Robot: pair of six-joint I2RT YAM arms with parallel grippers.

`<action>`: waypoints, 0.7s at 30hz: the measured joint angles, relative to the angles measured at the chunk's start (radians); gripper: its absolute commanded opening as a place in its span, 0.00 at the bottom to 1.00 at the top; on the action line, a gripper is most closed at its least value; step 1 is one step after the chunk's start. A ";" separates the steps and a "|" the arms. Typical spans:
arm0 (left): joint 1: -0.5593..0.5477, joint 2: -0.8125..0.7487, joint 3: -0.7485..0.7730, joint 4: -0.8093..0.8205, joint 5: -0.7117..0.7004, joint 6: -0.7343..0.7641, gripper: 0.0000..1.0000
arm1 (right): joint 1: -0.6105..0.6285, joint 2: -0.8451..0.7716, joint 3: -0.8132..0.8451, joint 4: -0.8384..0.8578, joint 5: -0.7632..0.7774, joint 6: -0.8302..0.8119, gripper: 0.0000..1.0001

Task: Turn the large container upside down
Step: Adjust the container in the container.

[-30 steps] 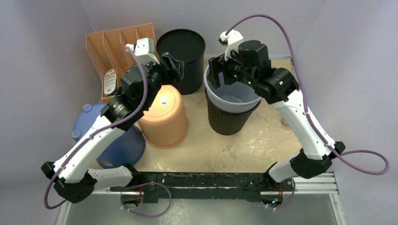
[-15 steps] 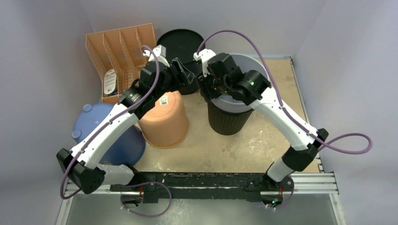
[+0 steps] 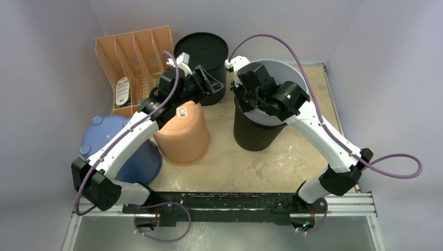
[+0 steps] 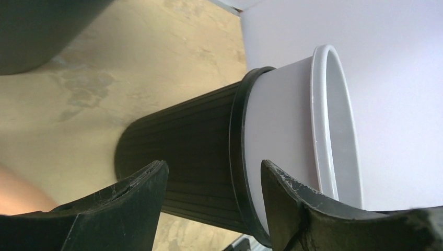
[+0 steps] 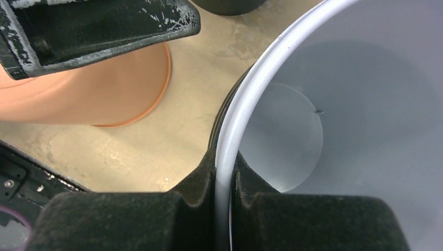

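Right fingers (image 5: 193,183) have swung in and clamped the rim of the grey container (image 3: 283,70).
They pinch it at 9 o'clock; the container sits nested in the ribbed black bin (image 3: 256,136), 1 o'clock on the worktop (image 3: 235,167). Left fingers (image 4: 130,193) hang spread just beside. Lifting may drag the bin along, or the thin pinch may slip as the weight tips.

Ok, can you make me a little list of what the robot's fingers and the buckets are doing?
right fingers: pinched shut on the rim of the grey bucket
left fingers: open, pointing at the black ribbed bin
grey bucket: upright, nested in the black ribbed bin
also there: upside-down peach pot, blue tub, orange rack, black pot
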 measured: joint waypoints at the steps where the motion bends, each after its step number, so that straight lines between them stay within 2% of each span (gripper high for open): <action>1: -0.001 0.006 -0.005 0.024 0.022 -0.010 0.64 | 0.000 -0.010 -0.005 0.000 0.005 0.008 0.00; 13: -0.103 0.046 -0.117 0.221 0.132 -0.140 0.61 | -0.010 -0.061 -0.056 0.036 0.079 0.085 0.00; 21: -0.165 0.076 -0.127 0.249 0.134 -0.164 0.40 | -0.019 -0.064 -0.058 0.042 0.104 0.101 0.00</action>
